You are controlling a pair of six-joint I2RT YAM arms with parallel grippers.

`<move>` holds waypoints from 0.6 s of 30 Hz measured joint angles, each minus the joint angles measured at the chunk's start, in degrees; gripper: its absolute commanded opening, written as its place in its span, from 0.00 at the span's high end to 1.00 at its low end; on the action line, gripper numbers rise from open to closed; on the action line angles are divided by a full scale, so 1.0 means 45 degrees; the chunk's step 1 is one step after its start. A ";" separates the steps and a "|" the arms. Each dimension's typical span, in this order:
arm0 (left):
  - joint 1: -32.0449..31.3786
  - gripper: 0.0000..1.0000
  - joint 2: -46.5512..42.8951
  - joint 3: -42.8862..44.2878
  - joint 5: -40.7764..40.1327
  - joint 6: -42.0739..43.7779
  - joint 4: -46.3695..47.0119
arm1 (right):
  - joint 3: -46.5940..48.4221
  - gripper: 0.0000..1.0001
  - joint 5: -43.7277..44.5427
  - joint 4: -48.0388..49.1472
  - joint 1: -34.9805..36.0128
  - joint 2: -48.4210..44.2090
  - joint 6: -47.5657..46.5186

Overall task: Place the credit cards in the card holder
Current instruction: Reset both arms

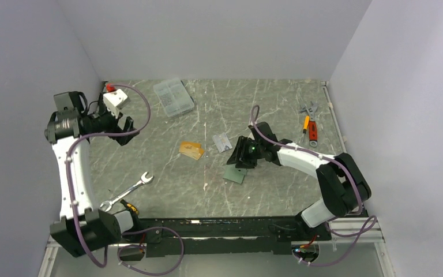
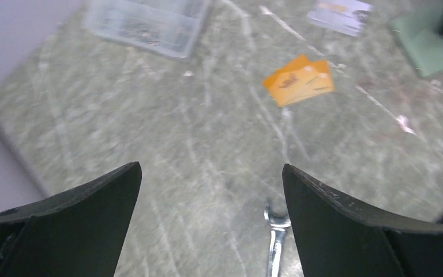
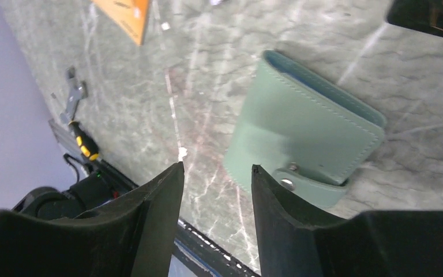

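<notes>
- Left fingers (image 2: 112, 196): I read them as spread wide, with table and the spanner's head showing between them. The arm is held over the far-left part of the grey-green marbled table (image 1: 277, 109).
- Right fingers (image 3: 161, 196): parted by a narrow gap through which table surface, a corner of the wallet and the dark table-edge rail show. They grip nothing.
- Small grey-green folding wallet (image 3: 306, 133): it lies flat on the table, folded shut. Its snap tab (image 3: 308, 190) is laid across the face, and a strip of light blue lining shows along one edge.
- Wallet position: just beside the right fingers, on their near-edge side in the overhead view. In the right wrist view one fingertip overlaps the tab corner, and I cannot tell whether it touches.
- Two overlapping orange-gold plastic cards (image 1: 191, 150): flat on the table near the middle, left of the wallet and apart from it.
- Silvery-white plastic card with dark marks (image 1: 222, 142): flat, just right of the orange cards, between them and the right fingers.
- All three cards lie outside the wallet.
- Clear plastic compartment box (image 1: 173, 97): at the far side, left of centre.
- Silver open-ended spanner (image 1: 126, 192): near-left area, close to the left arm's base.
- Orange- and red-handled hand tools (image 1: 310, 127): far-right area, well apart from the wallet.
</notes>
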 measured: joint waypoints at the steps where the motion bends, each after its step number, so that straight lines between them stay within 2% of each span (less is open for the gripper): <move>1: 0.0068 0.01 -0.0403 -0.0228 -0.0243 -0.0374 0.0461 | 0.0005 0.49 -0.0146 0.0117 0.0000 -0.0102 -0.0087; 4: 0.0262 0.01 -0.2035 -0.1807 -0.1161 -0.1681 0.2263 | 0.0131 0.45 -0.0695 0.0335 0.0000 -0.0272 -0.0335; 7: 0.0306 0.01 -0.2560 -0.2550 -0.1433 -0.2074 0.2545 | 0.0476 0.40 -0.1103 0.0267 0.0005 -0.0272 -0.0573; 10: 0.0306 0.01 -0.1957 -0.2429 -0.1307 -0.2550 0.2618 | 0.1112 0.30 -0.1297 0.0010 0.0000 -0.0267 -0.0923; 13: 0.0321 0.01 -0.0967 -0.2370 -0.0709 -0.3220 0.2686 | 0.2025 0.13 -0.1200 -0.0534 -0.0005 -0.0267 -0.1399; 18: 0.0296 0.01 -0.0413 -0.3279 0.0403 -0.5270 0.4061 | 0.4167 0.03 0.0369 -0.2055 -0.0257 -0.0277 -0.2676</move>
